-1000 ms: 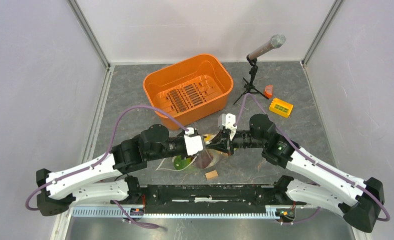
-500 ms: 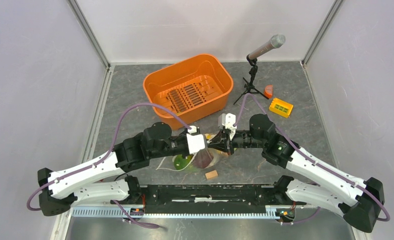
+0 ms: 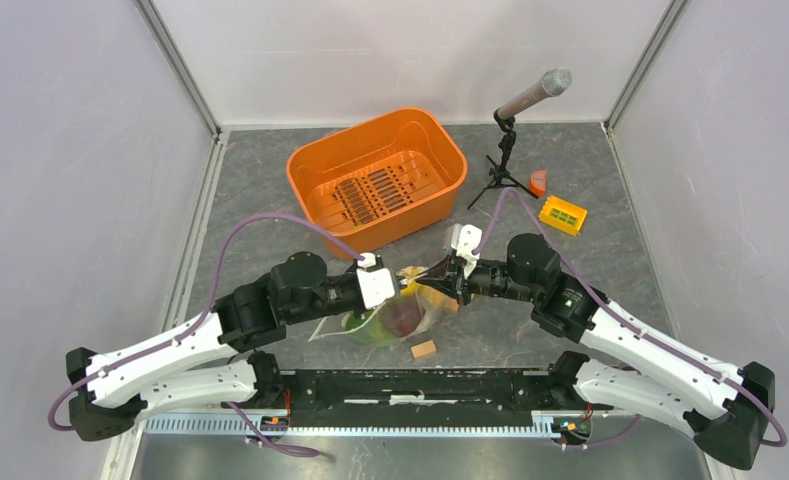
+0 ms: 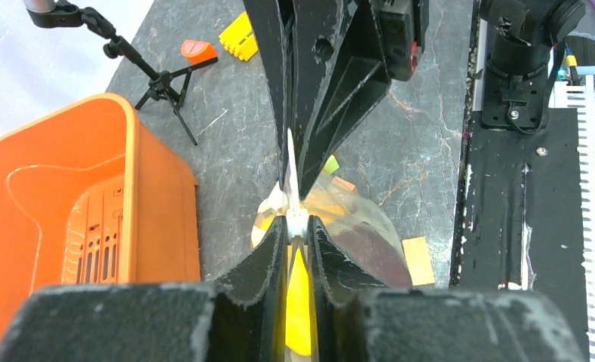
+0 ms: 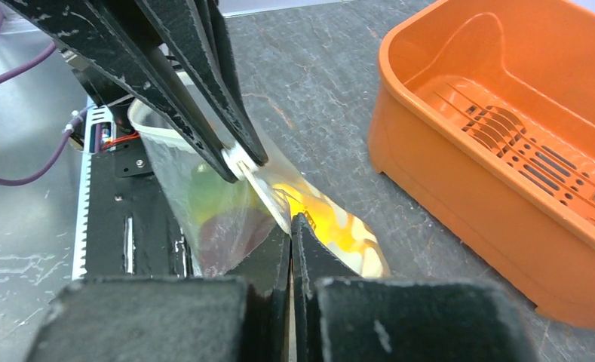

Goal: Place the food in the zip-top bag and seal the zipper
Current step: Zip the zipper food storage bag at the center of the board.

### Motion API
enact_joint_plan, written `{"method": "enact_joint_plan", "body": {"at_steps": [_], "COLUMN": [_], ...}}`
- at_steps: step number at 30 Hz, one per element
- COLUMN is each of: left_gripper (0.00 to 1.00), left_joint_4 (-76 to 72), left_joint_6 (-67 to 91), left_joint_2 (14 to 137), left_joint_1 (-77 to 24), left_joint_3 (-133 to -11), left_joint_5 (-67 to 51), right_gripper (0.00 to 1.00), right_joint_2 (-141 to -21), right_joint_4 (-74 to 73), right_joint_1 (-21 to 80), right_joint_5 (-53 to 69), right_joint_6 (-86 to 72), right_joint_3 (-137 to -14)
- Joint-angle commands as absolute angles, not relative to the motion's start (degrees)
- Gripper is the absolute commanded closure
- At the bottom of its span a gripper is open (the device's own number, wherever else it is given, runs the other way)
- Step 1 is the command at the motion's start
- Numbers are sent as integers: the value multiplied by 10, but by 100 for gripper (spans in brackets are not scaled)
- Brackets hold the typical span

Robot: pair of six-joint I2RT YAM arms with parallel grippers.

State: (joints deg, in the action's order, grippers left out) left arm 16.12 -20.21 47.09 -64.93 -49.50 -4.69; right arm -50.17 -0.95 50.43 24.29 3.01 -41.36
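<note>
The zip-top bag (image 3: 395, 318) hangs between my two grippers just above the table, in front of the arms' bases. Food shows through it: a green piece (image 5: 203, 192), a dark red piece (image 5: 226, 234) and a yellow piece (image 5: 328, 219). My left gripper (image 3: 402, 283) is shut on the white zipper (image 4: 294, 202) at the bag's mouth, as the left wrist view (image 4: 296, 222) shows. My right gripper (image 3: 435, 283) faces it a little to the right, also shut on the mouth edge (image 5: 290, 220). The two grippers' tips nearly touch.
An orange basket (image 3: 378, 175) stands behind the bag. A microphone on a small tripod (image 3: 505, 165) stands at the back right, with an orange piece (image 3: 538, 183) and a yellow block (image 3: 562, 215) beside it. A tan wooden cube (image 3: 423, 349) lies in front of the bag.
My left gripper has drawn back to the left and my right gripper slightly to the right. The bag shows more between them.
</note>
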Motion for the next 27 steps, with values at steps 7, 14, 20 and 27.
{"method": "enact_joint_plan", "body": {"at_steps": [7, 14, 20, 27], "left_gripper": [98, 98, 98, 98], "left_joint_4": [153, 158, 121, 119], "left_joint_6": [-161, -169, -160, -155], "left_joint_2": [411, 460, 474, 472], "left_joint_1": [-645, -645, -645, -645], "left_joint_3": [-474, -513, -496, -495], "left_joint_5": [-23, -75, -108, -112], "right_gripper": [100, 46, 26, 51], "right_joint_2": [-477, -481, -508, -531], "right_joint_4": [-23, -30, -73, -96], "right_joint_1": [497, 498, 498, 498], "right_joint_5": [191, 299, 322, 363], "right_joint_6": [71, 135, 206, 224], "right_joint_3": [-409, -419, -441, -457]}}
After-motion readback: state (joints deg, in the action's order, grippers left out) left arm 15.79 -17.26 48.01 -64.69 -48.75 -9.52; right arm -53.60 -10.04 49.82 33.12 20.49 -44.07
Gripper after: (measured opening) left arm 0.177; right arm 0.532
